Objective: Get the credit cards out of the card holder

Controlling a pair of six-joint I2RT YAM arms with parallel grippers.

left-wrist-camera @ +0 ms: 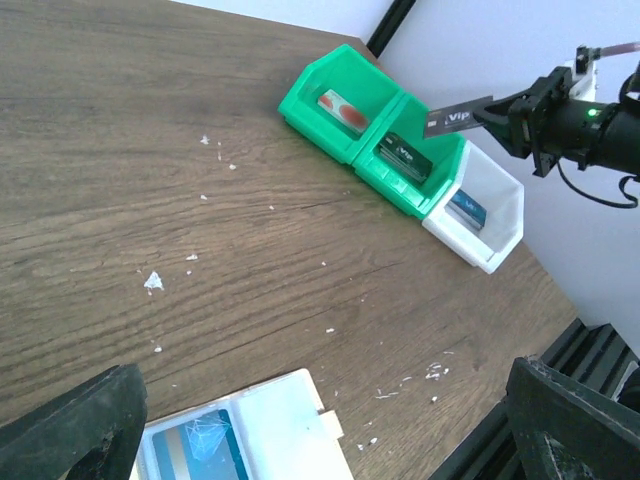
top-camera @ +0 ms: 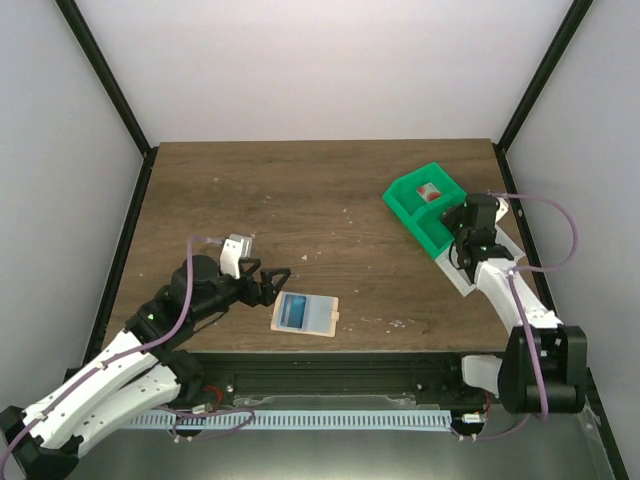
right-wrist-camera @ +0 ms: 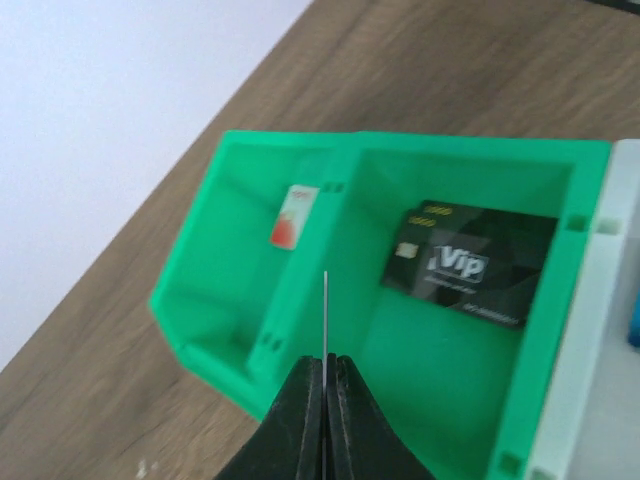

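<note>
R gripper [right-wrist-camera: 325,368] is pinched tight on a dark VIP card [left-wrist-camera: 458,117], edge-on above the green-and-white tray [top-camera: 405,192] at 2 o'clock on the table [top-camera: 250,190]. A second VIP card [right-wrist-camera: 470,265] lies in the mid bin. L gripper [top-camera: 272,279] has its jaws wide apart, holding nothing, at 11 o'clock of the card holder [top-camera: 305,313]. The holder lies flat at 6 o'clock, prob. w/ a blue card [left-wrist-camera: 205,450] inside.

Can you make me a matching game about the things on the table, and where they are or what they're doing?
Things:
1. card holder
2. left gripper
3. right gripper
4. red-and-white card

Matches:
A. inside a green compartment
B. shut on a dark card
C. open, holding nothing
D. lying flat on the table

Pairs: 1-D, 2-C, 3-B, 4-A
</note>
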